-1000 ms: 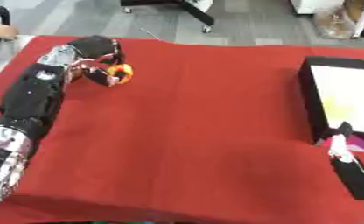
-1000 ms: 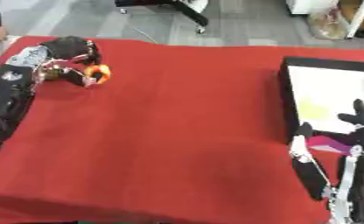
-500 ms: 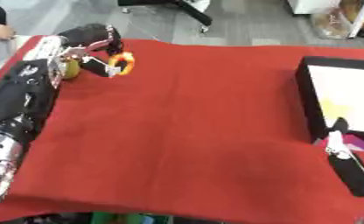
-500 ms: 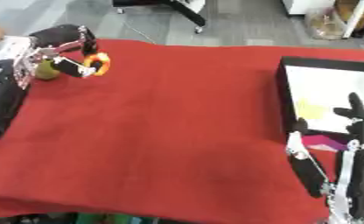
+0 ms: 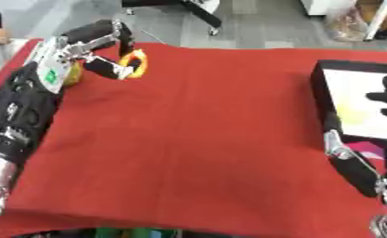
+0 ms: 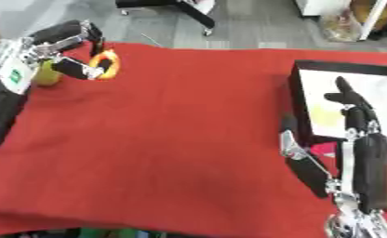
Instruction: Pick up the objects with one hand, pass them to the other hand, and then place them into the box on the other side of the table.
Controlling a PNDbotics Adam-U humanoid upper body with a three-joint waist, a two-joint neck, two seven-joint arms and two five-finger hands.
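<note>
Left hand: the left hand point(image 5: 99, 49) is at the far left of the table, fingers and thumb curled round an orange-and-yellow ring-shaped object point(image 5: 136, 63), which it pinches.
Held object: the ring-shaped object is tilted, near the table's far edge; it is off the cloth.
Second object: a yellow-green rounded object point(image 6: 45, 76) lies on the cloth just beside the left hand's wrist, partly hidden by the arm.
Left arm: black with silver joints, it runs along the table's left edge from the near corner up to the hand.
Right hand: the right hand point(image 6: 356, 125) stands at the near right, fingers straight and pointing up, thumb spread to the side, holding nothing.
Box: a black-walled box point(image 6: 295, 100) with a pale floor sits at the right edge of the table, well apart from the ring; the right hand's fingertips overlap it in view.
Box contents: a yellowish patch shows inside and something pink on the near outer side; I cannot make them out.
Table: covered with a red cloth point(image 5: 205, 139).
</note>
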